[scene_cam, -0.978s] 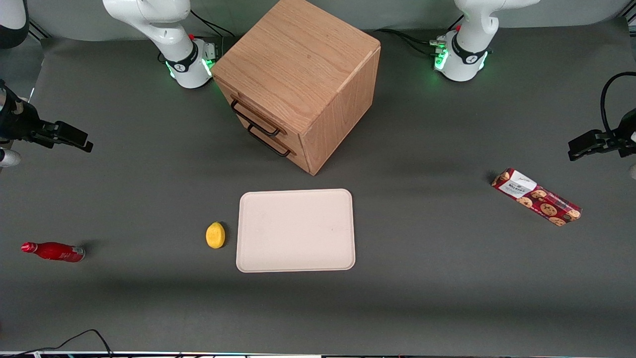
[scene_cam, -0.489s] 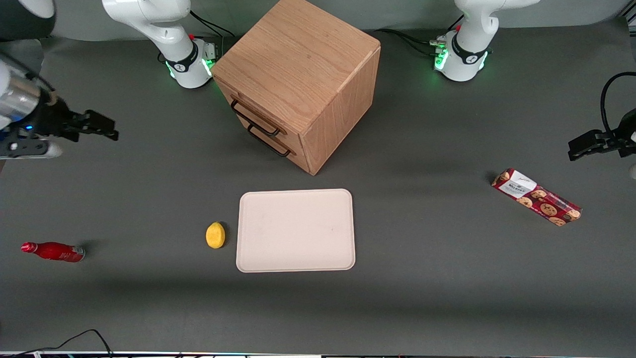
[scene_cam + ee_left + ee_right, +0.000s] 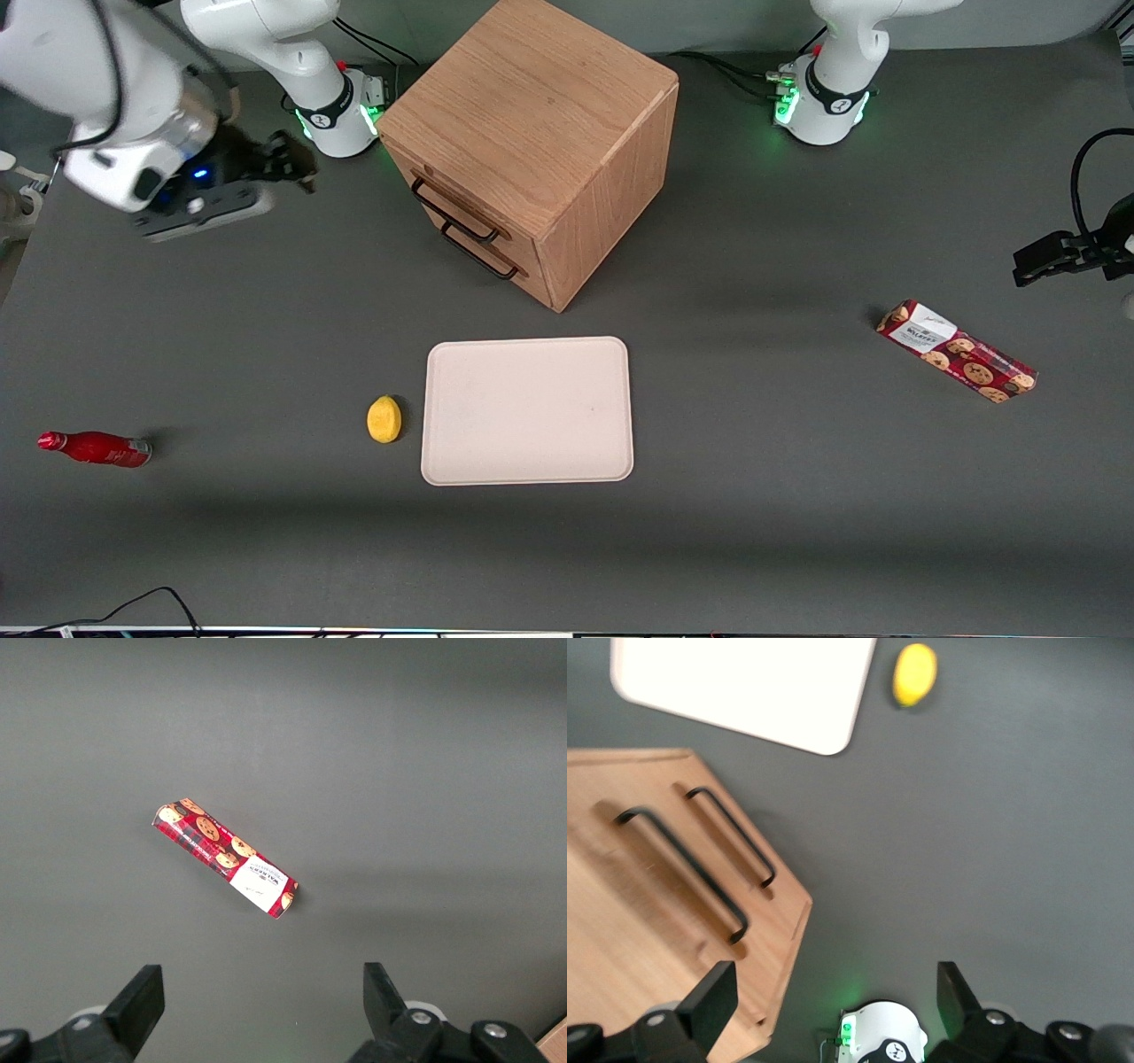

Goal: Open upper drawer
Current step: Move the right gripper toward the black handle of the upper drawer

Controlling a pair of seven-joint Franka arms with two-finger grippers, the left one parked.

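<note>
The boxy oak cabinet (image 3: 540, 115) stands toward the back of the table, its front turned toward the working arm's end. The upper drawer (image 3: 440, 197) looks shut; its thin black bar handle (image 3: 454, 213) sits above the lower drawer's handle (image 3: 478, 252). My right gripper (image 3: 291, 165) hovers in front of the cabinet, well short of the handles, open and empty. In the right wrist view the gripper (image 3: 833, 1005) has its fingers (image 3: 709, 1001) spread wide. There the upper handle (image 3: 682, 870) is the longer bar, and the lower handle (image 3: 733, 837) lies beside it.
A pale tray (image 3: 527, 410) and a yellow lemon (image 3: 384, 418) lie nearer the front camera than the cabinet. A red bottle (image 3: 96, 448) lies toward the working arm's end. A cookie box (image 3: 957, 351) lies toward the parked arm's end. The working arm's base (image 3: 332, 111) stands beside the cabinet.
My right gripper has swung from the working arm's end of the table toward the cabinet front and farther from the front camera. The drawers have not moved.
</note>
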